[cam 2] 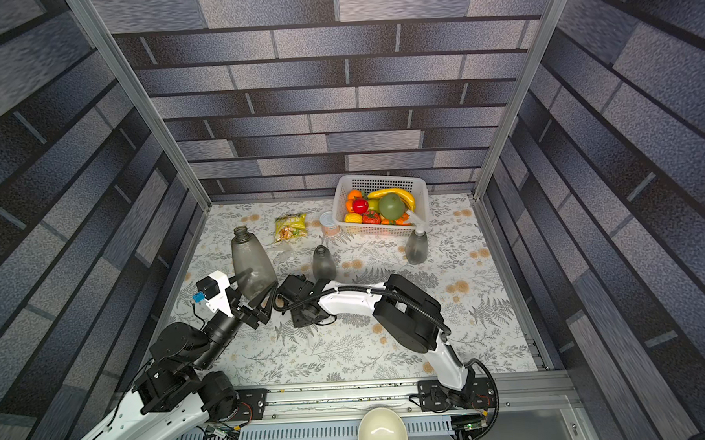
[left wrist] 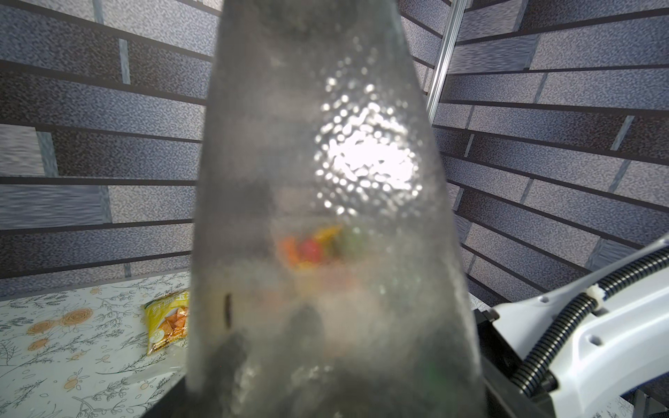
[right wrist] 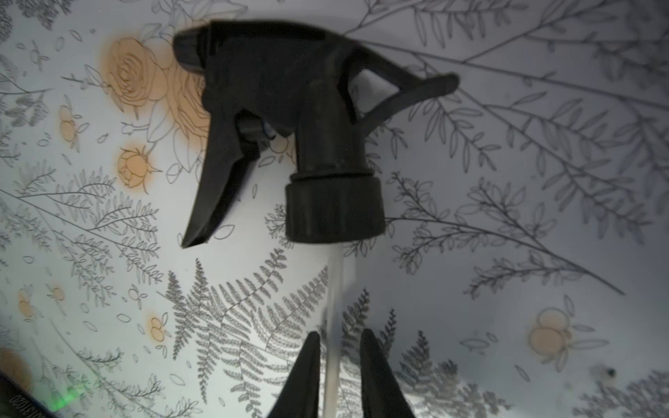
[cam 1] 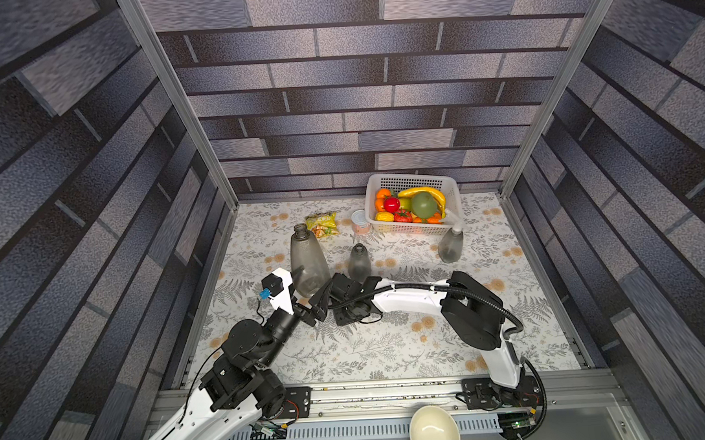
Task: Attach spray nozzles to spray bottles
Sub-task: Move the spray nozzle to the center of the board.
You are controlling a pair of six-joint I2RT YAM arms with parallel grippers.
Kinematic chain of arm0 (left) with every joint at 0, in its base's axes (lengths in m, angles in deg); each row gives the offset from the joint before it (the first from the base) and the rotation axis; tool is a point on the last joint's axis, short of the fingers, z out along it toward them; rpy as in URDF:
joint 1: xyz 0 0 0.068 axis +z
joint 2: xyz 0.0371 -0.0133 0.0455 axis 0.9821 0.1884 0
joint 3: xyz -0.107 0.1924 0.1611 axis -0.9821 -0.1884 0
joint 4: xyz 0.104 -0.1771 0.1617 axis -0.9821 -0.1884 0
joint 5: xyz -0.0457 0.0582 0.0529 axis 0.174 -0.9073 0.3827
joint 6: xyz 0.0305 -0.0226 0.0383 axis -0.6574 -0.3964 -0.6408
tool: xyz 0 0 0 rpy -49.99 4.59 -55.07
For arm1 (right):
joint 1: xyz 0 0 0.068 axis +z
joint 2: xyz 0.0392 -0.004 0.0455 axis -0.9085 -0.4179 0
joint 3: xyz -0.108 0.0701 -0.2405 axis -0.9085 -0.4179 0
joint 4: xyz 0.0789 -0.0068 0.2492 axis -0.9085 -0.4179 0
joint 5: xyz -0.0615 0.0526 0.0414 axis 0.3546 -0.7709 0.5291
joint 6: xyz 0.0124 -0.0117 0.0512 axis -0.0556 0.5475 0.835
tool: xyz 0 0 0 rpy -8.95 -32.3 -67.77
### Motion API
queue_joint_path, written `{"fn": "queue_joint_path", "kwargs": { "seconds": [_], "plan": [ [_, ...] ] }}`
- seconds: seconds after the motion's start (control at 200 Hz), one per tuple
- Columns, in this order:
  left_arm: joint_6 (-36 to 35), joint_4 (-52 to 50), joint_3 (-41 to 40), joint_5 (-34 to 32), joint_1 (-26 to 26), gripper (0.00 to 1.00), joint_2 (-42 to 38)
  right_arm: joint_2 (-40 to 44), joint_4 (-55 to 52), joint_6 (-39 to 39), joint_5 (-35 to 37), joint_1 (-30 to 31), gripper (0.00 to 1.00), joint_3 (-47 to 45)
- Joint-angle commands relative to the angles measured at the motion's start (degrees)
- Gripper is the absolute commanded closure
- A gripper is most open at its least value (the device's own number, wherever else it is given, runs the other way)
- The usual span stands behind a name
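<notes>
Jaws: right closing around tube (right wrist: pixel 333 307) of black nozzle (right wrist: pixel 307 119) | left grasping bottle (cam 1: pixel 307 259), neck up

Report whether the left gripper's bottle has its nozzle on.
Off. The held bottle shows a bare, open neck; the black nozzle is apart, on the table between the right gripper's fingers.

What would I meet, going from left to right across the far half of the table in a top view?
In a top view: tilted bottle → snack bag → can → basket. Left out: the middle bottle overlaps the can, and the bottle with a nozzle overlaps the basket.
</notes>
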Motion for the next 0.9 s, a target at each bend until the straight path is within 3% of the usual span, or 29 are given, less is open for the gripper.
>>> {"fn": "queue_joint_path", "kwargs": {
  "seconds": [0.0,0.296,0.476,0.636,0.711,0.832,0.897],
  "plan": [
    [0.1,1.0,0.0,1.1,-0.3,0.24,-0.1,0.6,-1.6,0.2,2.2,0.0,0.86,-0.1],
    [0.1,1.9,0.3,1.9,-0.4,0.25,1.4,16.2,2.2,3.8,7.4,-1.2,0.91,-19.4],
    [0.7,4.1,0.0,3.1,-0.6,0.25,4.0,29.4,5.2,7.8,7.9,-7.8,0.91,-37.3],
    [0.9,7.3,0.3,4.7,-1.3,0.25,7.6,35.7,3.1,7.6,8.9,-12.9,0.88,-43.3],
    [0.7,8.9,0.8,5.4,-1.7,0.25,9.4,36.7,3.3,7.1,7.7,-14.4,0.82,-44.3],
    [-0.5,10.9,2.3,7.9,-2.8,0.25,12.7,37.4,0.0,4.5,5.6,-15.0,0.54,-42.2],
    [-2.0,11.4,3.8,9.8,-3.6,0.25,14.7,39.0,-2.5,2.9,4.7,-15.0,0.47,-41.0]
  ]
}}
